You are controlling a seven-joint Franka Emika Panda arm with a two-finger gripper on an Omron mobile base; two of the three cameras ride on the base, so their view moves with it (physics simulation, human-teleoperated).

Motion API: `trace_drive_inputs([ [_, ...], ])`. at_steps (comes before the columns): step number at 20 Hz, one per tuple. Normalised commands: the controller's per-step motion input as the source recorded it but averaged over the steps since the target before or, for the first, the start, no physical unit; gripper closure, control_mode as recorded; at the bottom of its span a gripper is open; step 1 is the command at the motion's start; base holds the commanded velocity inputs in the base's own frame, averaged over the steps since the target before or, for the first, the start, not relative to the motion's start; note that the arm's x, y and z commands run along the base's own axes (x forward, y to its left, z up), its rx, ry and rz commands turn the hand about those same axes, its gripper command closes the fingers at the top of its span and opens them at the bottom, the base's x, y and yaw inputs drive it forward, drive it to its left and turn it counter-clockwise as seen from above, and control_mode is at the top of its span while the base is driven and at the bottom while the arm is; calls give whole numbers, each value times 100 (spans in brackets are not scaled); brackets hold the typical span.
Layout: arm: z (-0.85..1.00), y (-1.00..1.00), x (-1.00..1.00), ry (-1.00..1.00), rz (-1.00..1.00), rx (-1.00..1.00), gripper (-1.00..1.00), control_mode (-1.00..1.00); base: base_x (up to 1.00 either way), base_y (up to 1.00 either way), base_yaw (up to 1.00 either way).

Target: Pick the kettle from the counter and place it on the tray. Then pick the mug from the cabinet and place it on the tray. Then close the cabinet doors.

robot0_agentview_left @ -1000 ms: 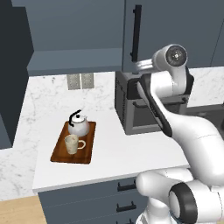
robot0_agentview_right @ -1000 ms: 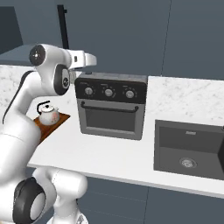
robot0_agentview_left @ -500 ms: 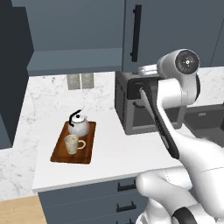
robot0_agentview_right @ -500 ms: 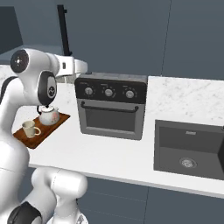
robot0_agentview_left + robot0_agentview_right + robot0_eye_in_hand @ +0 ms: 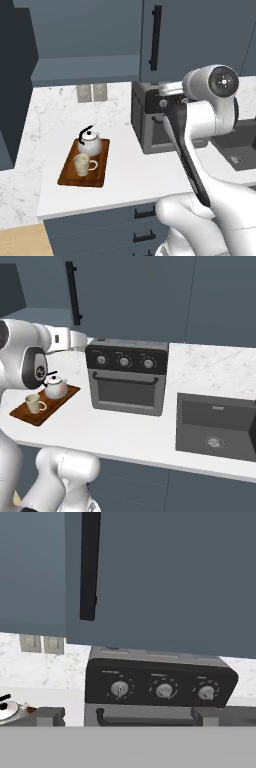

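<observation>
The fingers [image 5: 127,717] stand wide apart, holding nothing. Straight ahead is the toaster oven [image 5: 157,689], the cabinet door [image 5: 165,577] above it. Kettle [image 5: 90,144] and mug [image 5: 82,164] sit on the tray [image 5: 99,172] on the worktop [image 5: 125,185], well apart from the fingers.

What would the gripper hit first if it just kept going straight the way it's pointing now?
Most likely the closed cabinet door above the toaster oven, near its black handle; the open gripper faces it squarely, though depth is unclear.

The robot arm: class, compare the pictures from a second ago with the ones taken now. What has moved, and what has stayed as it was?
The arm's upper joint has swung to the right in the left base view and to the left in the right base view. It has taken hold of nothing. The kettle and the mug have stayed on the tray, the toaster oven has not shifted, and the cabinet door above it remains shut.
</observation>
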Motion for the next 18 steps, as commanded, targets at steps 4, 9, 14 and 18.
trace_drive_inputs([
  [4, 0, 9, -42, 0, 1, 0, -100, -100, 0, 0, 0],
  [9, 1, 11, -43, 0, 3, 0, -100, -100, 0, 0, 0],
  [14, 2, 22, -37, 0, 3, 0, -100, -100, 0, 0, 0],
  [18, 4, 37, -31, 0, 12, 0, -100, -100, 0, 0, 0],
])
